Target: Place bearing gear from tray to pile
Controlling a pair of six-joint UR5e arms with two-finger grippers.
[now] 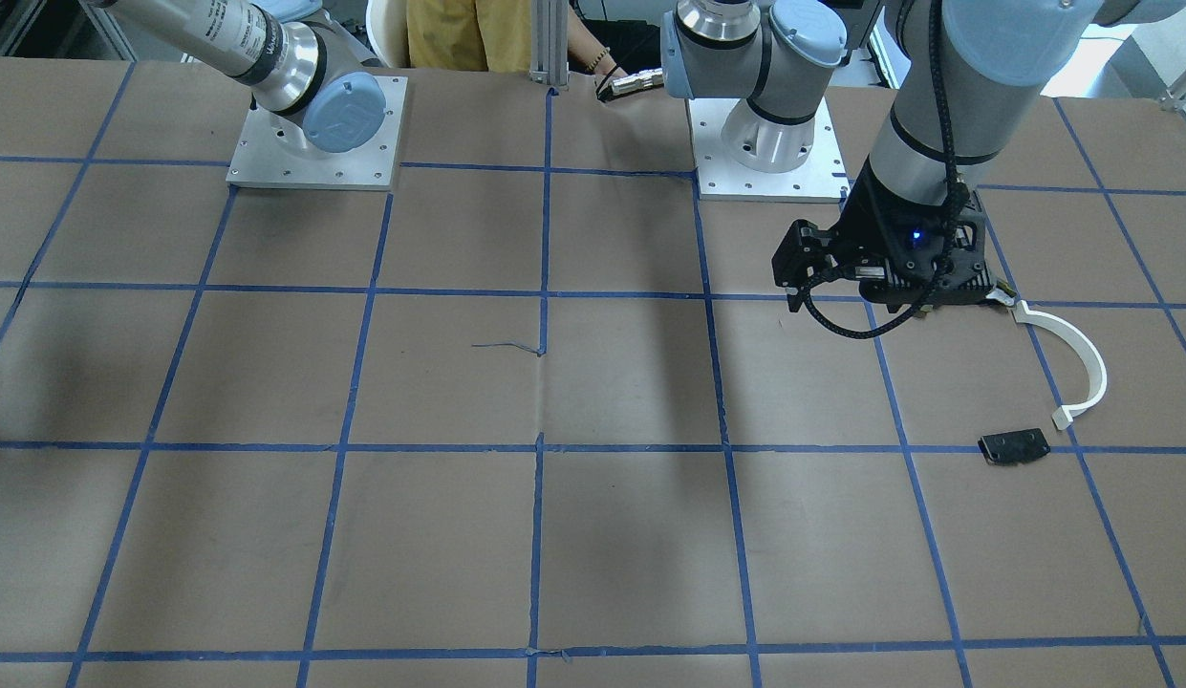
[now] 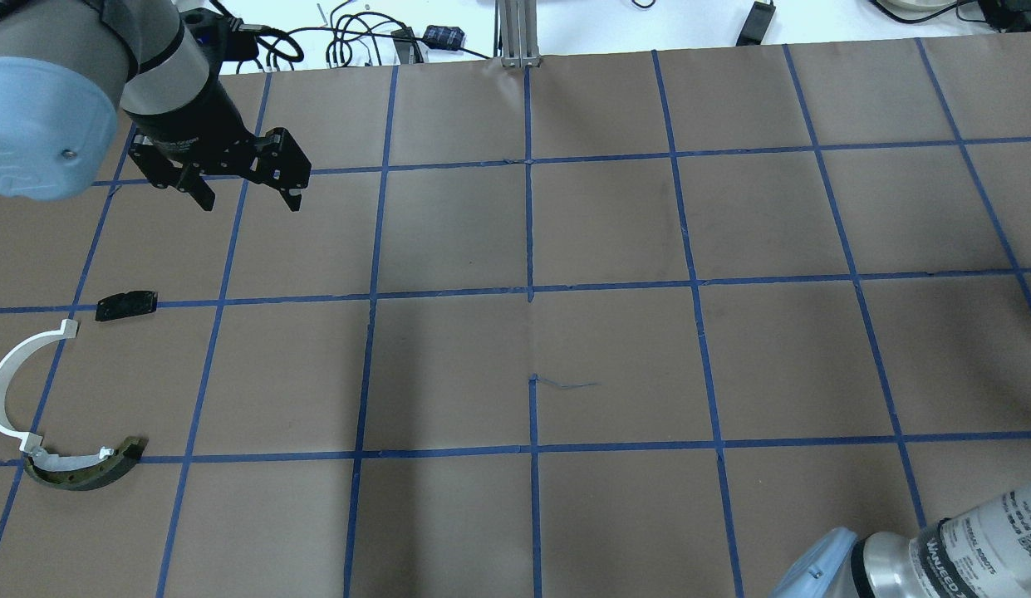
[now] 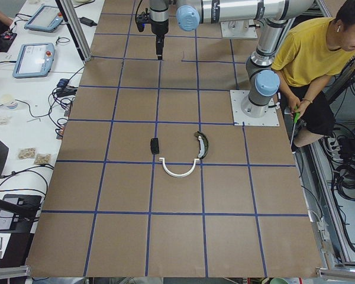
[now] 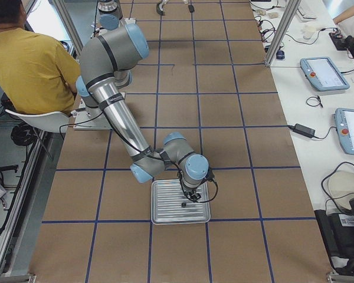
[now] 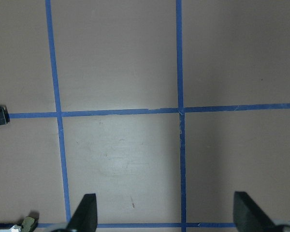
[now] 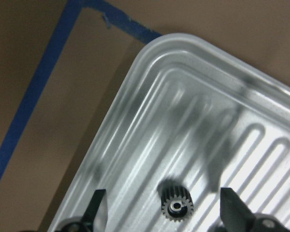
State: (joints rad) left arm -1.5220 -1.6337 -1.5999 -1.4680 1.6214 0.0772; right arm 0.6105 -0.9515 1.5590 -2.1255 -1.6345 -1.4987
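A small dark bearing gear (image 6: 176, 207) lies on the ribbed metal tray (image 6: 193, 87) near its middle. My right gripper (image 6: 165, 212) is open, its fingers on either side of the gear and not touching it. The exterior right view shows it low over the tray (image 4: 165, 217). The pile lies on the table's left: a white arc strip (image 2: 4, 390), a flat black piece (image 2: 126, 305) and a dark curved metal piece (image 2: 87, 475). My left gripper (image 2: 251, 203) is open and empty, above the table beyond the pile.
Brown paper with blue tape grid (image 2: 532, 291) covers the table. An operator in a yellow shirt (image 3: 310, 56) sits behind the arm bases (image 1: 315, 134). An aluminium post (image 2: 515, 33) stands at the far edge. Pendants and cables (image 4: 324, 73) lie on the side bench.
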